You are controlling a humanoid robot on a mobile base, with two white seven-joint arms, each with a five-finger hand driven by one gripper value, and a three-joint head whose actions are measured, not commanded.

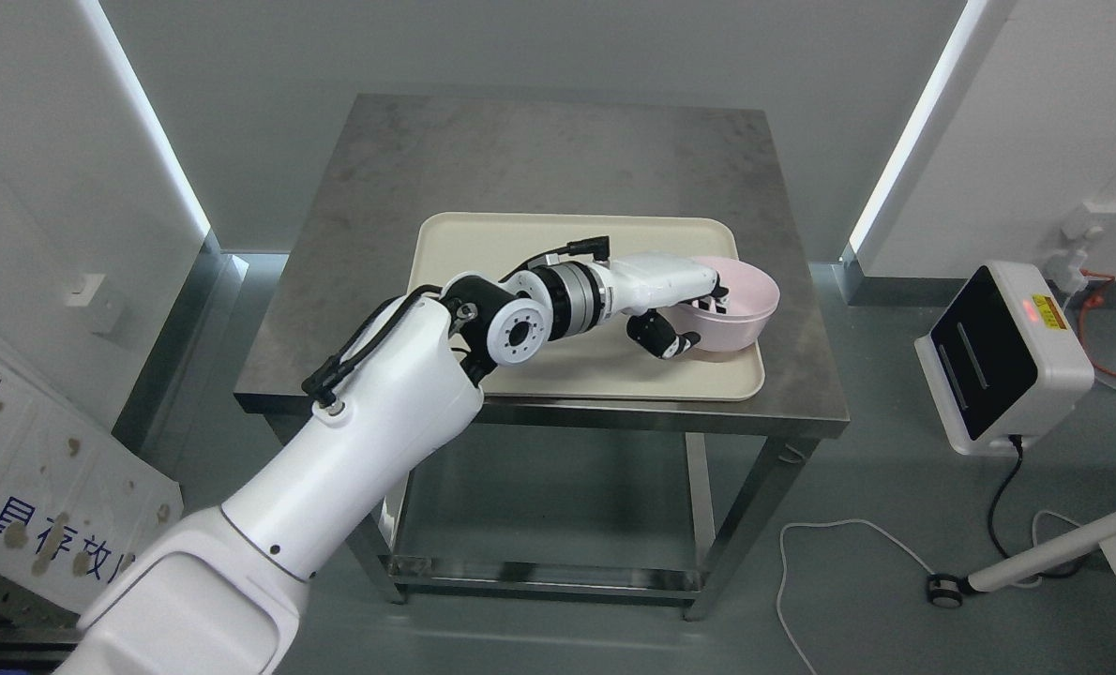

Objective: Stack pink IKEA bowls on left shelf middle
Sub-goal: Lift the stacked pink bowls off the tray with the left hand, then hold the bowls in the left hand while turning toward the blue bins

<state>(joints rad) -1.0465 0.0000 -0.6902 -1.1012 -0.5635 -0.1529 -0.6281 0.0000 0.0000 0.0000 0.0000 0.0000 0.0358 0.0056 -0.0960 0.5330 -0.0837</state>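
Observation:
A pink bowl (741, 302) sits on the right end of a cream tray (558, 246) on a steel table (539, 159). My left arm reaches in from the lower left across the tray. My left hand (694, 319) is at the bowl's left rim. Its fingers (713, 302) are hooked over the rim into the bowl and its thumb (663, 339) is pressed against the outside wall, so it is shut on the bowl. The bowl looks slightly tilted. My right arm is out of view.
The table has a lower shelf (539, 553) between its legs. A white and black device (1003, 356) stands on the floor at the right, with cables (849, 544) and a wheeled stand base (1036, 562). A printed board (33, 478) leans at the left.

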